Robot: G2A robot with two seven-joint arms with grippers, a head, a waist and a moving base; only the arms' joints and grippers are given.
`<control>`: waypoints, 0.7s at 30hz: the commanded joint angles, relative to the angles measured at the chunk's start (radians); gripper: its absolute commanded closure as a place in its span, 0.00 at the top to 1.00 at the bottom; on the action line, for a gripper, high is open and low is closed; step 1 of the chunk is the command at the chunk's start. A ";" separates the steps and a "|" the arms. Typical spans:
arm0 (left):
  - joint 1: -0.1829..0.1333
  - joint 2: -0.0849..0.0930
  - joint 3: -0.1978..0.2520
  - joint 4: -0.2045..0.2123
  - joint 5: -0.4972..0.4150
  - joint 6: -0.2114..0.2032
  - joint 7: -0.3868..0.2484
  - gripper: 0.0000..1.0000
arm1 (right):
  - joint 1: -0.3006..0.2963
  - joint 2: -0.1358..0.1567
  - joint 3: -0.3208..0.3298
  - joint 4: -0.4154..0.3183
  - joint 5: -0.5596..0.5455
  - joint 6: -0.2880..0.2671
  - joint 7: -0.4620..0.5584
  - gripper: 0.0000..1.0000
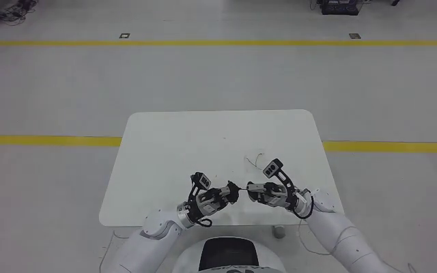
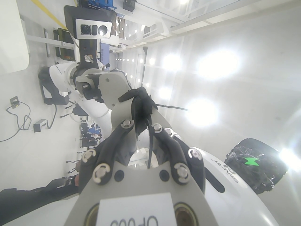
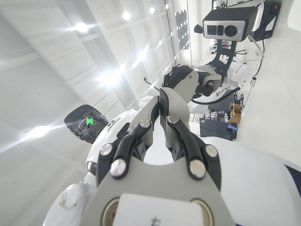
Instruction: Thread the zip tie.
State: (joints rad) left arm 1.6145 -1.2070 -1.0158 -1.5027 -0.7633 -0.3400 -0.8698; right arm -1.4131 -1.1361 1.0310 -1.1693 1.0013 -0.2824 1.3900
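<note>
A thin black zip tie [image 1: 241, 188] hangs in the air between my two grippers, over the front part of the white table [image 1: 218, 136]. My left gripper [image 1: 232, 192] is shut on it. In the left wrist view the strap [image 2: 149, 142] runs up between the fingers [image 2: 162, 121], and a tail [image 2: 172, 107] sticks out past the left gripper's [image 2: 141, 104] tips. My right gripper [image 1: 252, 192] faces it tip to tip. The right gripper [image 3: 160, 95] is shut, and a short black end of the tie [image 3: 149, 83] pokes out beyond its tips.
Thin dark strands lie on the table just beyond the right arm. The table's front edge runs right under both wrists. The far half of the table is bare. Yellow floor lines [image 1: 54, 140] run behind it.
</note>
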 commanded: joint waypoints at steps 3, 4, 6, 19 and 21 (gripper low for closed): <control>0.000 0.000 0.000 0.000 0.000 0.000 0.000 0.00 | -0.001 0.001 0.006 0.001 -0.001 0.001 0.000 0.00; 0.000 0.000 0.000 0.000 0.000 0.000 0.000 0.00 | -0.001 0.001 0.008 0.002 -0.001 0.001 0.000 0.00; 0.000 0.000 0.000 0.000 0.000 0.000 0.000 0.00 | -0.001 0.002 0.010 0.002 -0.002 0.002 0.000 0.00; 0.000 0.000 0.000 0.000 0.000 0.000 0.000 0.00 | -0.010 0.007 0.036 0.001 0.002 -0.002 0.000 0.00; 0.000 0.000 0.000 0.000 0.000 0.000 0.000 0.00 | -0.012 0.008 0.039 0.002 0.002 -0.002 0.000 0.00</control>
State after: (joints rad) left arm 1.6145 -1.2070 -1.0158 -1.5026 -0.7632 -0.3400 -0.8698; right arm -1.4244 -1.1285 1.0685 -1.1681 1.0035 -0.2843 1.3900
